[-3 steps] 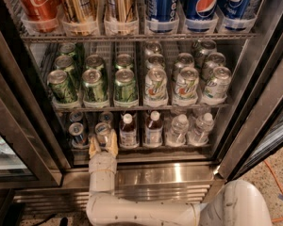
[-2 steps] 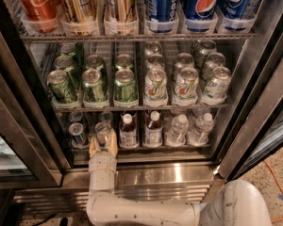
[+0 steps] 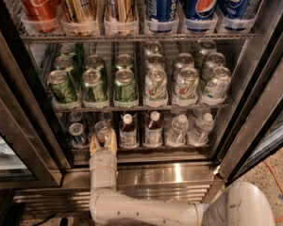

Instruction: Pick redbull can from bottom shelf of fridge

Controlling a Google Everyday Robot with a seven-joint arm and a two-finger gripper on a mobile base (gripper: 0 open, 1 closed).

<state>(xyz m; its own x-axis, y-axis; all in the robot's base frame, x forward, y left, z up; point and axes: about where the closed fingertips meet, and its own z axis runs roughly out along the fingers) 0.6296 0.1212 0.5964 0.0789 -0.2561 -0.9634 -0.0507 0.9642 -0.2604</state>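
Observation:
The fridge (image 3: 253, 94) stands open with wire racks of drinks. On the bottom shelf (image 3: 146, 150) a slim silver redbull can (image 3: 103, 130) stands second from the left. My gripper (image 3: 103, 143) reaches up from below into the shelf, with a tan finger (image 3: 112, 139) on each side of that can, closing on it. The can stands upright on the rack. A second slim silver can (image 3: 77, 133) stands just left of it, with more cans behind.
Two juice bottles (image 3: 128, 131) and two water bottles (image 3: 177, 130) stand right of the can. Green soda cans (image 3: 94, 84) fill the left half of the rack above. The glass door (image 3: 9, 140) hangs open at right. My white base (image 3: 238, 206) is at bottom right.

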